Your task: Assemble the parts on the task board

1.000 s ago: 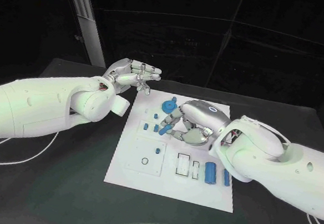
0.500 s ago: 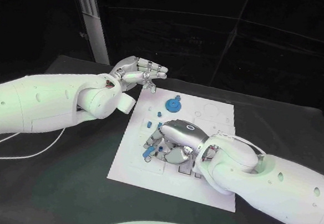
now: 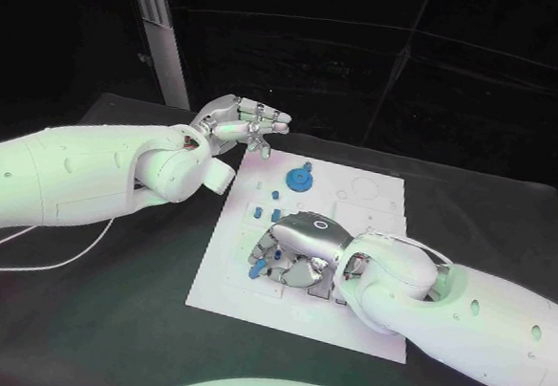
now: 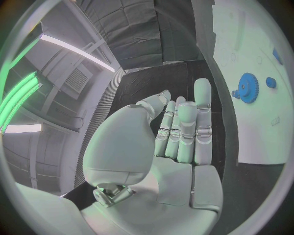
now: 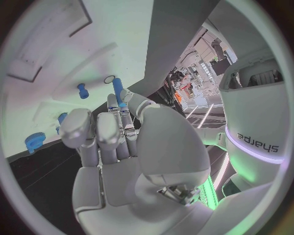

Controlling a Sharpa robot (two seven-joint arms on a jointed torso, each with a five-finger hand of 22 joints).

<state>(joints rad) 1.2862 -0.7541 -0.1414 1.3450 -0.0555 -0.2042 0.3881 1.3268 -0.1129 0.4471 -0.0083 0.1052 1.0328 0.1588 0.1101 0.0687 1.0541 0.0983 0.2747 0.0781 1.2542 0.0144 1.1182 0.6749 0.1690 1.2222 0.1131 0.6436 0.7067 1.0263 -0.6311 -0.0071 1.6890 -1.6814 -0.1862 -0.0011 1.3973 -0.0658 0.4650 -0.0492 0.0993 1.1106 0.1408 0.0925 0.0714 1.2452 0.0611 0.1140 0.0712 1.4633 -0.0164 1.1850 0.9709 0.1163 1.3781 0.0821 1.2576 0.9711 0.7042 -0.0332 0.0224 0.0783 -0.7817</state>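
Note:
The white task board [image 3: 376, 191] lies mid-table. My right hand [image 3: 297, 248] hovers low over its near-left part and pinches a blue peg [image 3: 259, 267] between thumb and fingertips; the right wrist view shows that peg [image 5: 117, 90] standing over the board [image 5: 36, 49]. A blue gear [image 3: 300, 177] sits at the board's far side, with small blue pieces [image 3: 276, 196] beside it. My left hand [image 3: 240, 122] is raised off the board's far-left corner and holds nothing, its fingers [image 4: 183, 127] side by side. The gear [image 4: 247, 88] lies to the right of them.
A pale post [image 3: 157, 13] stands at the back left. White cables [image 3: 20, 265] trail over the black table [image 3: 94, 332] under my left arm. My right forearm covers the board's near-right part.
My right hand has carried the blue peg from the board's far middle toward its near-left part. My left hand has barely moved.

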